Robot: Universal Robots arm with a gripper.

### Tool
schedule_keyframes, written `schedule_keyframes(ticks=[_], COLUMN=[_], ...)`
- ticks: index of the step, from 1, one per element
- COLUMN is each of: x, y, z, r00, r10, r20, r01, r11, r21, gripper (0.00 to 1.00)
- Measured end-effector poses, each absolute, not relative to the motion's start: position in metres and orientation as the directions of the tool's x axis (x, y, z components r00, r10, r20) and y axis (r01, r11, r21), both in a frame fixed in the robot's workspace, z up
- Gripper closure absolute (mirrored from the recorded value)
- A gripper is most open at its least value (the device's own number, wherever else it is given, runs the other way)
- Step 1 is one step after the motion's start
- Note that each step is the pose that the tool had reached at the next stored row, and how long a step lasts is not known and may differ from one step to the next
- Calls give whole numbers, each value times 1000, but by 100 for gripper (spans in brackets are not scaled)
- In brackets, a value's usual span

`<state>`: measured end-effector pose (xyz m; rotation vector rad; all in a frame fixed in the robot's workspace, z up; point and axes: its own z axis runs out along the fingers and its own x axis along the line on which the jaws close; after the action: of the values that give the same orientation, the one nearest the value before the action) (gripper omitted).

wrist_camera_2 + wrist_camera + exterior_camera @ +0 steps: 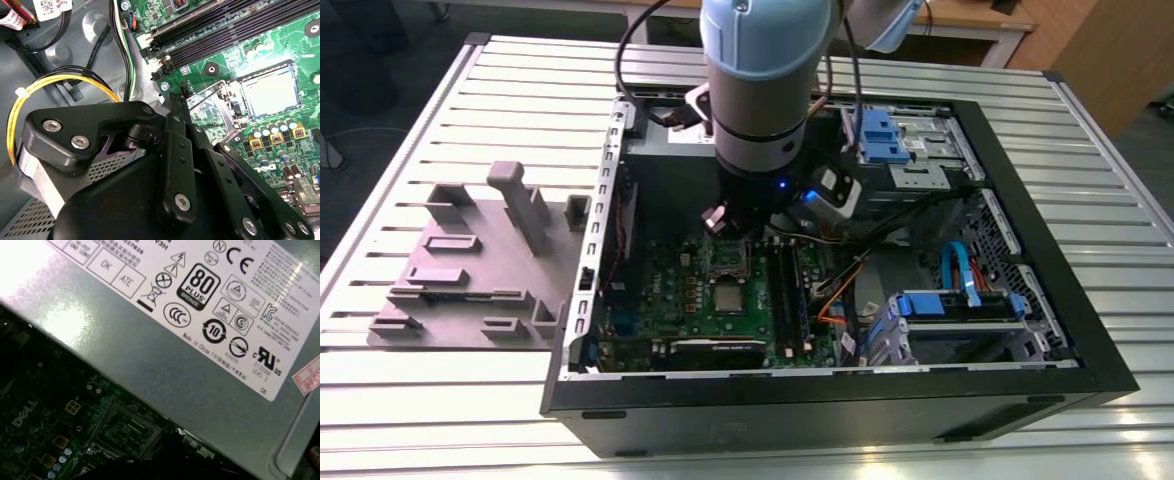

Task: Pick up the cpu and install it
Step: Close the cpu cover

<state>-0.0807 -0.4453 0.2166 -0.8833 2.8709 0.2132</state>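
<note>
Just above the green board (670, 300), inside the open case (827, 400) on the slatted counter (454, 400), the arm (767, 70) hung upright with its tool (174, 105) over the metal-framed socket (212, 107). The tool was clenched on nothing. The cpu (270, 92) lay flat on the board in the socket's dark square frame, just beside its open metal cover and apart from the tool. In the exterior view the cpu (727, 297) was a silvery square on the near side of the socket's open metal cover. Black memory slots (225, 32) ran alongside both. The grey power supply (175, 365) stood next to the socket in the first wrist view. Grey blocks (467, 260) sat on the counter to the exterior view's left of the case.
</note>
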Motion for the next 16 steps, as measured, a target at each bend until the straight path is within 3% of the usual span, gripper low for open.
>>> schedule_keyframes(ticks=[16], x=[-79], y=[-449], z=[217], r00=[-829], r10=[-535], r20=[-166], r01=[-553], r11=[828], r21=[96], gripper=[90])
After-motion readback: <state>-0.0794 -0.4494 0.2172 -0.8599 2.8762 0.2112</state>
